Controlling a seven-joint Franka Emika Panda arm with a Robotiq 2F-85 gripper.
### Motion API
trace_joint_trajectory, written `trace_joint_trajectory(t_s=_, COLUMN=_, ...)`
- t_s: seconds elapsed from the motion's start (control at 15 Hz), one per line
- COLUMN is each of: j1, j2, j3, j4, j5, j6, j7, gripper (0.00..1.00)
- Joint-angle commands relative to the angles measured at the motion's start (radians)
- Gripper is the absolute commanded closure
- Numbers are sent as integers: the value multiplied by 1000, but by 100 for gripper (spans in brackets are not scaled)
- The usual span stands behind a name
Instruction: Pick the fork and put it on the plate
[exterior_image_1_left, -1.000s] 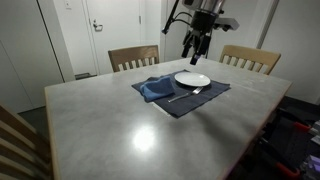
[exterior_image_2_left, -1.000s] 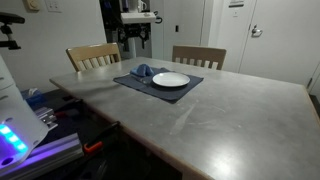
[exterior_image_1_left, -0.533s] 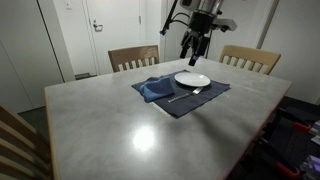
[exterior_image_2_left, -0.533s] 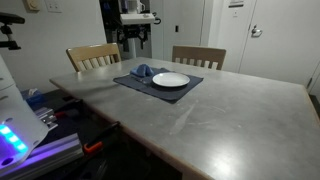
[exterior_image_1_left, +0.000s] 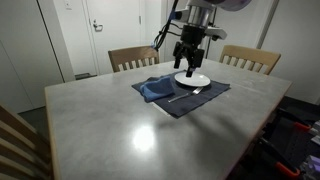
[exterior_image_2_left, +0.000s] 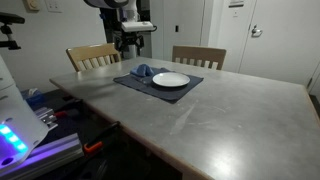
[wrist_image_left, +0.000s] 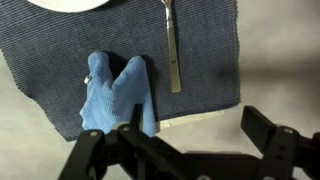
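Your fork (wrist_image_left: 173, 50) lay flat on the dark blue placemat (wrist_image_left: 60, 55). In the wrist view its long axis ran straight up and down the frame. The broader handle end pointed down toward the claw (wrist_image_left: 195, 140), and the narrower end ran off the top edge, so the tines could not be made out. In an exterior view the fork (exterior_image_1_left: 186, 94) lay between the plate (exterior_image_1_left: 192, 79) and the placemat's near edge, roughly parallel to that edge.

The small white plate sat on the same placemat just beside the fork, which was not on it. A crumpled blue napkin (wrist_image_left: 115, 95) lay on the placemat too, apart from the fork.

You had the claw hanging above the placemat over the tabletop (exterior_image_1_left: 120, 130), its fingers (wrist_image_left: 265, 125) spread wide apart and gripping nothing.
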Motion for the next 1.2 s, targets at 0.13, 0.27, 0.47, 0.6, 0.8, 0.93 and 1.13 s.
trace_joint_trajectory(t_s=0.13, j1=-107, j2=115, j3=52, j4=34, j5=-21, j6=89, j7=-125, gripper=0)
trace_joint_trajectory(t_s=0.27, j1=-145, j2=142, j3=81, j4=34, j5=-7, j6=133, j7=-179, gripper=0)
trace_joint_trajectory(t_s=0.47, j1=-175, j2=189, j3=108, j4=37, j5=-46, j6=168, j7=-201, gripper=0)
trace_joint_trajectory(t_s=0.6, j1=-161, j2=208, j3=87, j4=34, j5=-118, j6=147, j7=-160, gripper=0)
trace_joint_trajectory(t_s=0.8, j1=-147, j2=229, j3=52, j4=29, j5=-224, j6=140, j7=-89, gripper=0)
trace_joint_trajectory(t_s=0.93, j1=-160, j2=236, j3=52, j4=22, j5=-256, j6=156, j7=-57, gripper=0)
trace_joint_trajectory(t_s=1.13, j1=-169, j2=244, j3=53, j4=26, j5=-279, j6=155, j7=-17, gripper=0)
